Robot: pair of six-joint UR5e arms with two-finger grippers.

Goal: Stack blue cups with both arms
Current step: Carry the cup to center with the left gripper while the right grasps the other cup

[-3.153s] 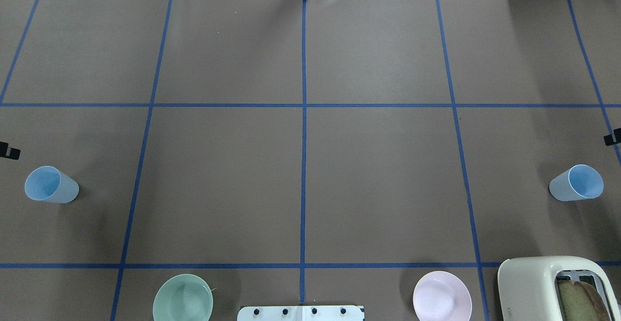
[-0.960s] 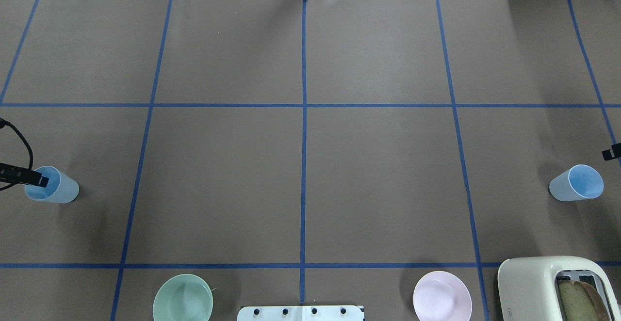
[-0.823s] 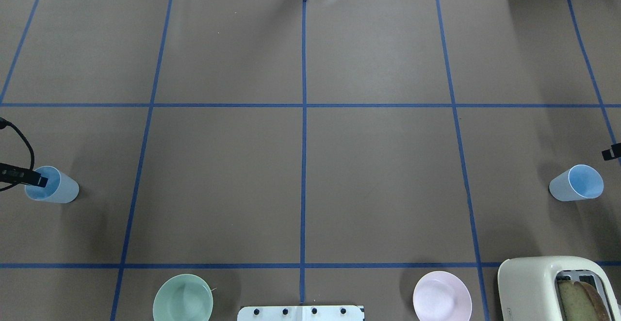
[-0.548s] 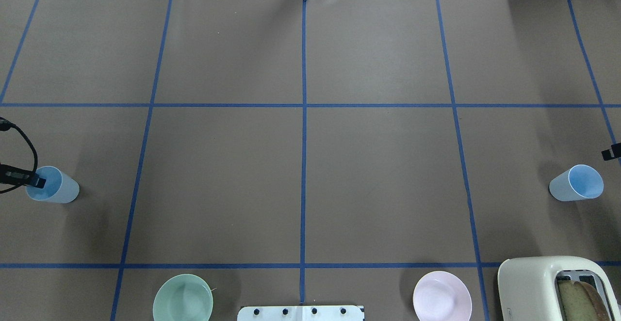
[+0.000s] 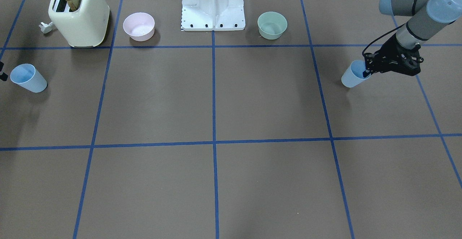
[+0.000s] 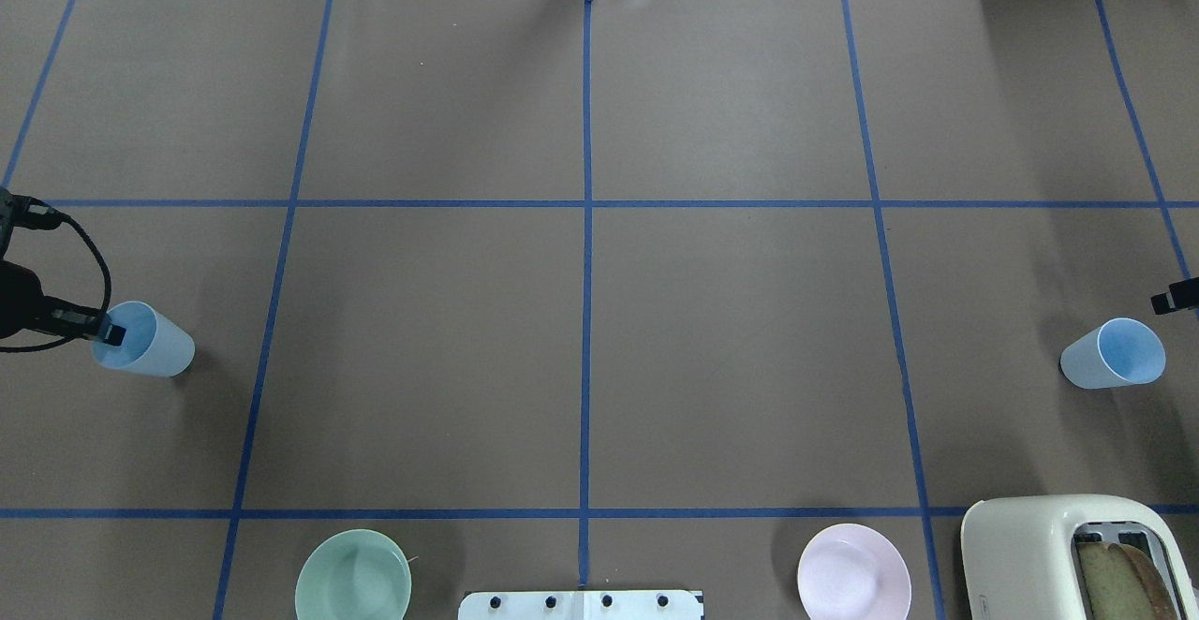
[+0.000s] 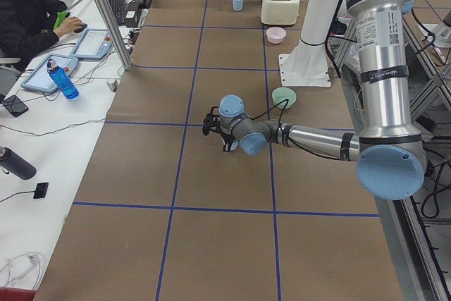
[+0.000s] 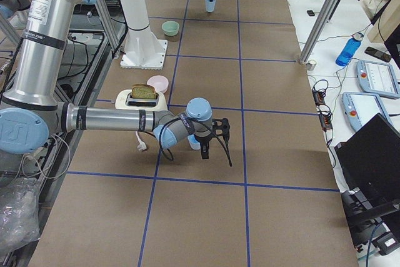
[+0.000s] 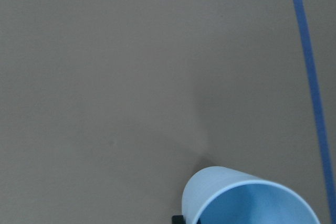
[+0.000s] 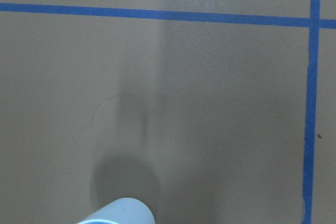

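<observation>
The left blue cup (image 6: 150,344) is held at its rim by my left gripper (image 6: 108,332), one finger inside and one outside. In the front-facing view that gripper (image 5: 366,72) grips the cup (image 5: 353,75) at the right. The left wrist view shows the cup's (image 9: 252,198) mouth at the bottom edge. The right blue cup (image 6: 1115,353) stands on the table, also seen in the front view (image 5: 27,77). Only a fingertip of my right gripper (image 6: 1176,297) shows at the overhead view's right edge, beside and apart from this cup. In the exterior right view its fingers stand apart next to the cup (image 8: 195,144).
A cream toaster (image 6: 1058,554) with bread stands near the right cup. A pink bowl (image 6: 852,571) and a mint-green bowl (image 6: 353,575) flank the white base mount (image 5: 213,6). Blue tape lines grid the brown table.
My left gripper reached the left cup, closed on its rim and carried it rightward and a little toward the table's far side. The right fingertip drifted slightly closer to its cup.
</observation>
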